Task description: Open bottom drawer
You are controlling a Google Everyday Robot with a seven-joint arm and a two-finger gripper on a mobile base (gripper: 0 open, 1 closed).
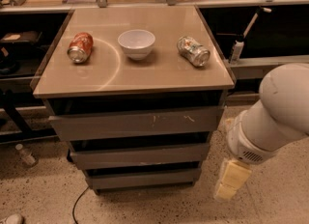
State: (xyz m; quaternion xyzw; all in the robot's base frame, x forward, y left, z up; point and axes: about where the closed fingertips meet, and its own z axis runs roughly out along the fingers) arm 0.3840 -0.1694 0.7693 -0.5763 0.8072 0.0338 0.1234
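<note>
Three things sit on the cabinet top [145,76]: an orange can [80,47] lying at the left, a white bowl [136,43] and a silver can [193,51] on its side. Below, the bottom drawer [143,178] is lowest of the three grey fronts and looks closed. Right of it and apart, the gripper [225,190] hangs low near the floor, seemingly empty; how open it is I cannot tell.

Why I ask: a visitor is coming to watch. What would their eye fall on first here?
Probably the bulky white arm filling the right edge, its pale gripper hanging low, right of the bottom drawer and apart from it. Next, the grey drawer cabinet in the centre: on top, a white bowl between an orange can and a silver can, both on their sides.
</note>
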